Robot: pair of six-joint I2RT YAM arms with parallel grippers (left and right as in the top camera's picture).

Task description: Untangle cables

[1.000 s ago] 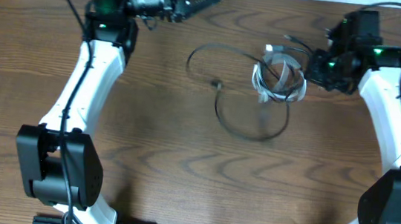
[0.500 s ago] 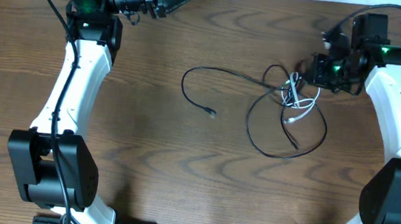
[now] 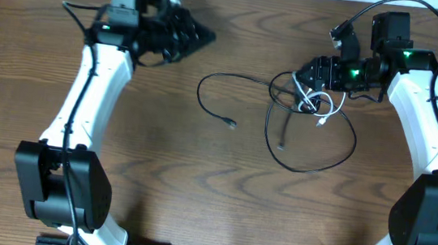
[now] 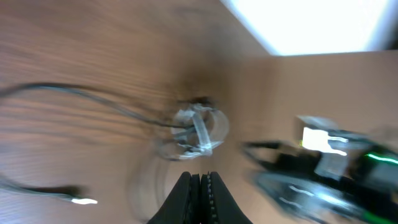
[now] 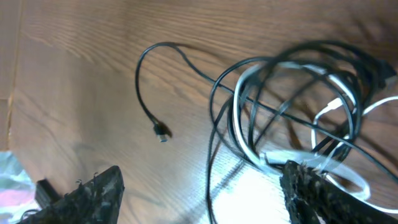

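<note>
From overhead, the brown worktop (image 3: 156, 173) lies open across its whole near half and down the middle. The cables sit toward the far right. The black cable (image 3: 305, 171) throws one wide loop toward the near side, and a thinner curl runs left to a small plug that lies alone on bare wood. The white cable (image 3: 324, 109) is bunched in the knot where the black strands cross. The left gripper (image 3: 200, 35) points right, near the far edge and well apart from the cables. The right gripper (image 3: 307, 73) hangs at the far side of the knot, just above it.

The left wrist view is blurred. The left gripper (image 4: 199, 186) shows jaws pressed together with only a hairline between them and nothing caught. Ahead of it the white cable (image 4: 198, 127) is a pale coil, with the black cable (image 4: 81, 96) trailing left. The right arm (image 4: 323, 162) is a smear on the right.

In the right wrist view, the right gripper (image 5: 202, 180) has its jaws spread wide and released. One of its fingers (image 5: 93, 193) stands over bare wood. The other meets the tangle at the lower right, where the white cable (image 5: 242, 124) loops through the black cable (image 5: 146, 59). It cannot be told whether that finger presses on a strand or merely hides it.
</note>
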